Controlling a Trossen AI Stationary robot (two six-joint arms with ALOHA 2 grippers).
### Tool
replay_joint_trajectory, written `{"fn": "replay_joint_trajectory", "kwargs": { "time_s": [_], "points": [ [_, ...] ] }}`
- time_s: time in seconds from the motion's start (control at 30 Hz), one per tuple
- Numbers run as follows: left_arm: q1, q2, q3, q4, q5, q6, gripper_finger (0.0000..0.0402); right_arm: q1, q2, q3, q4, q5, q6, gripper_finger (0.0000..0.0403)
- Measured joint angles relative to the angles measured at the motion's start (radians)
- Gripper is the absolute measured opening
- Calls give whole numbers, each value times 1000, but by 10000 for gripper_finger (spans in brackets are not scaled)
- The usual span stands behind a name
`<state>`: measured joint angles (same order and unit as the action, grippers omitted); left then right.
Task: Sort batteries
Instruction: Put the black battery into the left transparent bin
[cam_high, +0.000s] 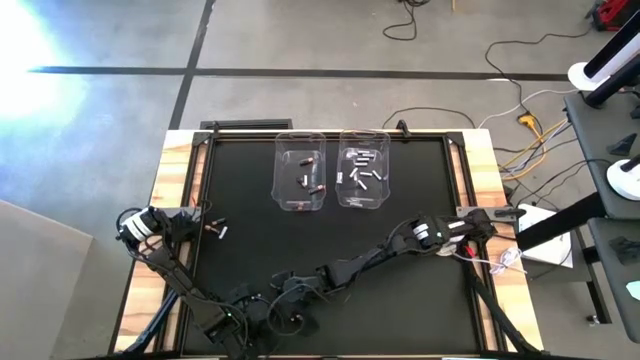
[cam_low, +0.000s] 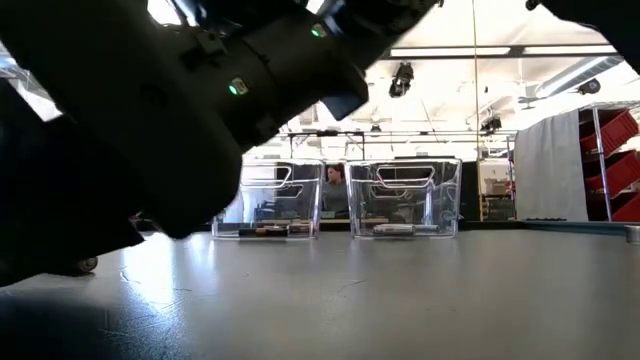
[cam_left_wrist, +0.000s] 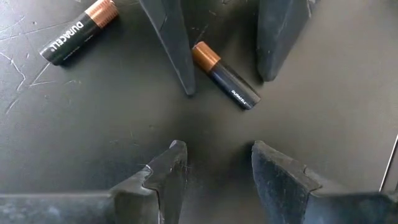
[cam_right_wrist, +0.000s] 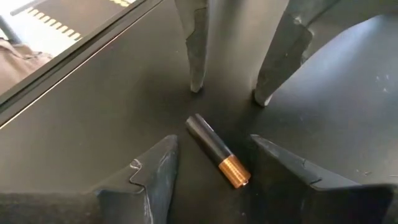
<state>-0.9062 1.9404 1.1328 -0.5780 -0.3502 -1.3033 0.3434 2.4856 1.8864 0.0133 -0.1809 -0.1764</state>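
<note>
My left gripper (cam_high: 203, 222) (cam_left_wrist: 216, 150) is open, low over the black mat at its front, left of the middle. Two dark, copper-ended batteries lie on the mat beyond its fingertips: one (cam_left_wrist: 224, 76) just ahead, another (cam_left_wrist: 79, 32) off to the side. My right gripper (cam_high: 484, 226) (cam_right_wrist: 214, 142) is open over the mat's front, near the middle. Its fingers stand on either side of a dark, copper-ended battery (cam_right_wrist: 217, 151) lying on the mat, without touching it. The left clear bin (cam_high: 302, 172) holds dark batteries. The right clear bin (cam_high: 363, 170) holds silvery ones.
The two bins stand side by side at the mat's far middle and also show in the low view (cam_low: 268, 200) (cam_low: 405, 198). A round white disc with red wire (cam_high: 447, 249) lies by the right arm's base. Wooden table borders (cam_high: 172, 200) flank the mat. The arms nearly meet at the mat's front.
</note>
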Motion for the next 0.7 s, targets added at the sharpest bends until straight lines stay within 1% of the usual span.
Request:
{"fn": "replay_joint_trajectory", "kwargs": {
  "time_s": [0.1,0.2,0.3,0.53,0.63,0.7],
  "points": [
    [0,0,0,-1,-5,0,163,-5,26,46,-72,-6,5,180],
    [1,1,-1,-1,-34,2,163,-8,44,71,-109,-8,6,161],
    [2,2,-1,-2,-53,3,162,-13,60,67,-115,-5,0,131],
    [2,2,-2,-6,-63,3,157,-22,75,38,-102,19,-1,47],
    [2,2,-2,-6,-61,4,157,-22,75,31,-101,24,2,26],
    [3,2,-2,-8,-42,14,157,-22,75,30,-101,24,10,24]
  ]
}}
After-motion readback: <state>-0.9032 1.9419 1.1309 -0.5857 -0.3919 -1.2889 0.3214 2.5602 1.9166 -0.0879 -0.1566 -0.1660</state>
